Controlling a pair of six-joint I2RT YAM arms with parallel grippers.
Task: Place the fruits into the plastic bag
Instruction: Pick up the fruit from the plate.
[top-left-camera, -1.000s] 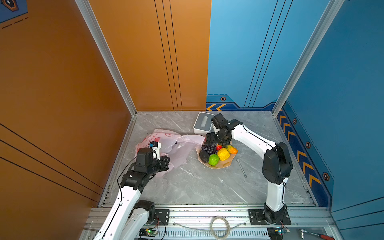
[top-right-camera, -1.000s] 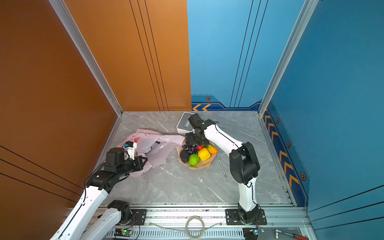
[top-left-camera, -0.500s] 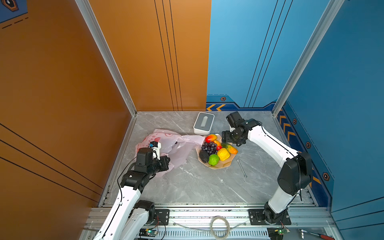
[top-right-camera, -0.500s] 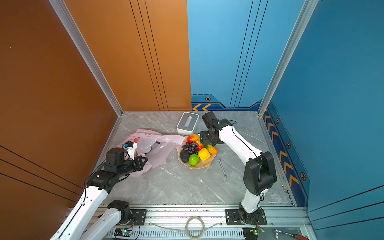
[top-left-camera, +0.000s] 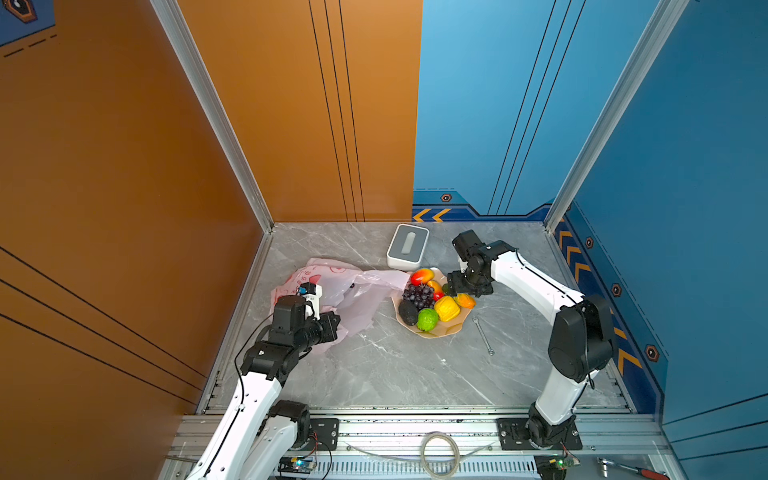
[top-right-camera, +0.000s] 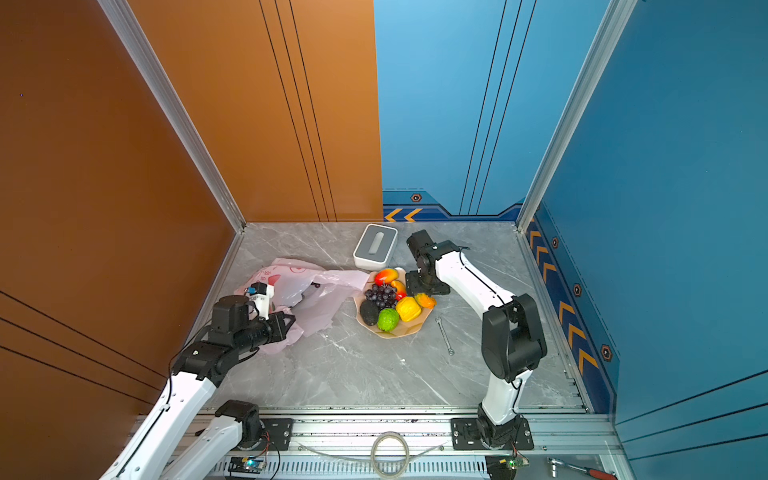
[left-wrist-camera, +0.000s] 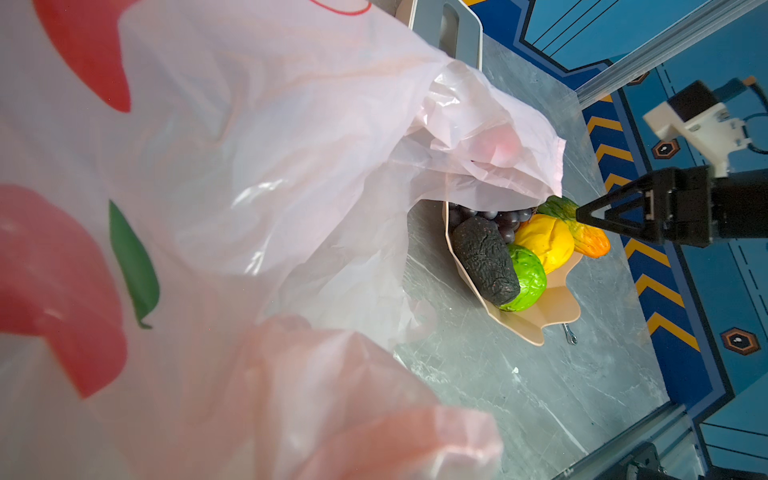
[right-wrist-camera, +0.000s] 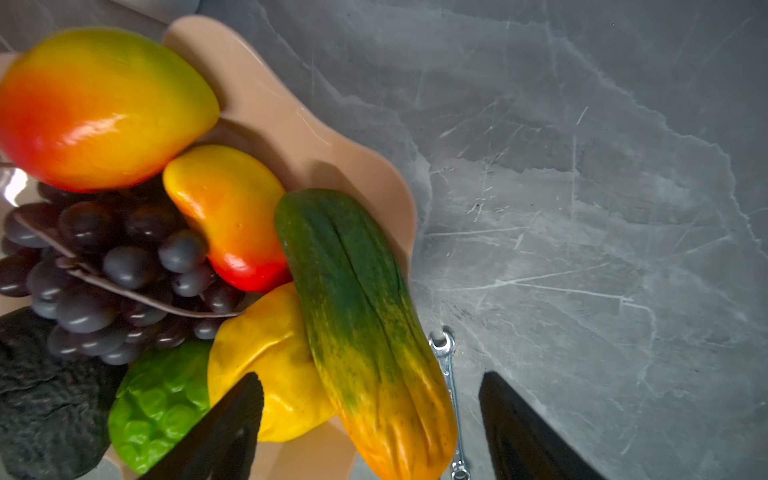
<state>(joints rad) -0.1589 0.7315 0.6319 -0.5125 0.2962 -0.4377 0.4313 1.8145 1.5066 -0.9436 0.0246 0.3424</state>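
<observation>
- There are two grippers. The left gripper (top-left-camera: 332, 322) is squeezed tight shut on the near edge of the plastic bag (top-left-camera: 353, 286).
- There is one bag. It is pink and see-through, with red pictures on it. It spreads out over the table (top-left-camera: 395, 365) away from the left gripper, and its far end reaches the plate (top-left-camera: 440, 332).
- The right gripper (right-wrist-camera: 372, 380) is open wide and holds nothing. Its two black fingers (right-wrist-camera: 224, 432) point down over the edge of the plate.
- There is one plate, and seven fruits lie on it, all close under the right gripper.
- One long green-and-orange fruit (right-wrist-camera: 361, 311) has its orange end between the two fingers, with a gap on each side.
- One yellow fruit (right-wrist-camera: 274, 361) lies right by one finger, touching the long fruit.
- One lime-green fruit (right-wrist-camera: 158, 407) is next, on the far side of the yellow one from the gripper.
- One black avocado (right-wrist-camera: 45, 395) is past the lime-green fruit, farther from the fingers.
- One bunch of dark grapes (right-wrist-camera: 108, 266) sits in the middle of the pile.
- There are two mangoes: a small mango (right-wrist-camera: 232, 212) beside the long fruit, and a big mango (right-wrist-camera: 99, 108) past the grapes.
- One small wrench (top-left-camera: 482, 334) lies on the table by the other finger, just off the plate.
- One white and grey box (top-left-camera: 408, 245) stands near the right gripper, just past the big mango.
</observation>
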